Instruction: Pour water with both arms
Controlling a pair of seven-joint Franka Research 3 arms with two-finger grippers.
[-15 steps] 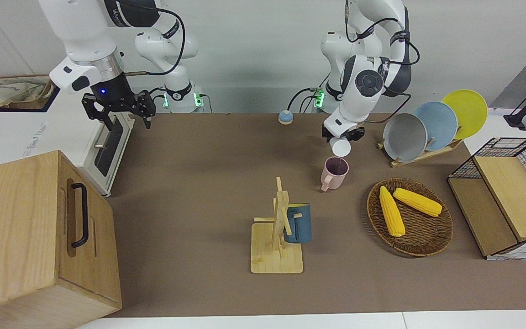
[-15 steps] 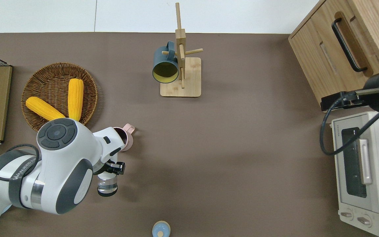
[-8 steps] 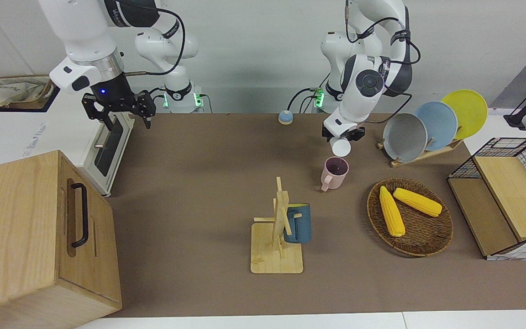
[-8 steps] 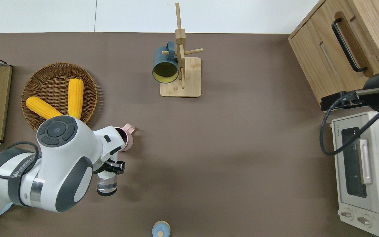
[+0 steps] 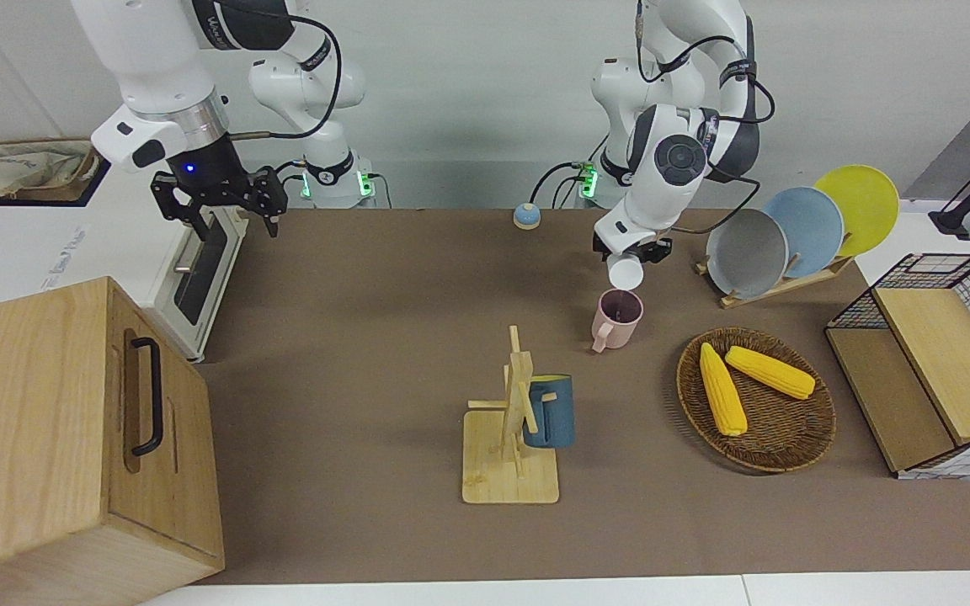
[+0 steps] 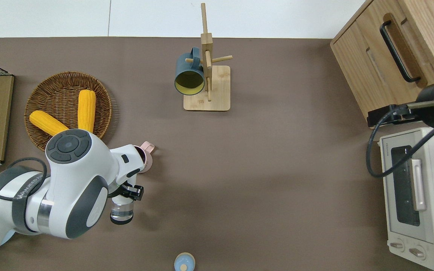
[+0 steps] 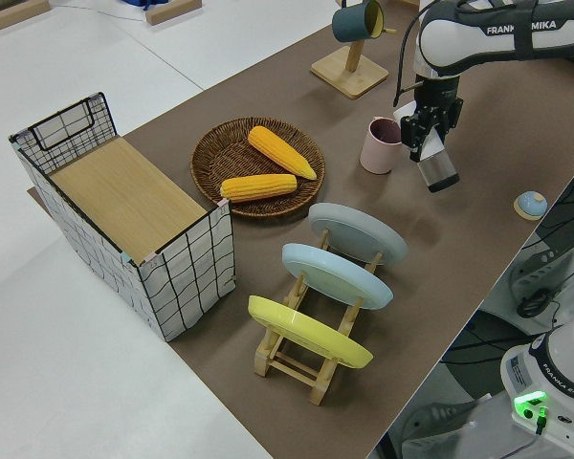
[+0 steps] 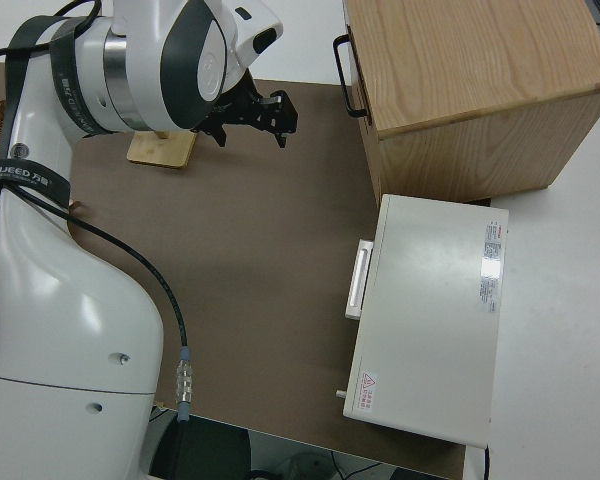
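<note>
My left gripper [image 5: 633,249] [image 6: 128,190] [image 7: 427,126] is shut on a white-capped bottle [image 6: 121,210] [image 7: 438,173] and holds it tilted in the air. The bottle's mouth [image 5: 626,271] points toward a pink mug [image 5: 617,318] [image 7: 380,145] that stands upright on the brown mat. In the overhead view the arm hides most of the pink mug [image 6: 146,159], and the bottle hangs over the mat just on the robots' side of it. I cannot make out a stream of water. The right arm is parked, its gripper [image 5: 217,203] [image 8: 250,110] open and empty.
A wooden mug stand [image 5: 510,473] with a blue mug [image 5: 551,412] stands mid-table. A wicker basket [image 5: 790,459] with two corn cobs, a plate rack [image 5: 788,231] and a wire crate [image 5: 948,362] fill the left arm's end. A wooden cabinet [image 5: 47,438] and toaster oven [image 6: 413,195] fill the other.
The left arm's wrist and elbow have shifted slightly, and the tilted bottle stays by the pink mug. The right arm has not moved.
</note>
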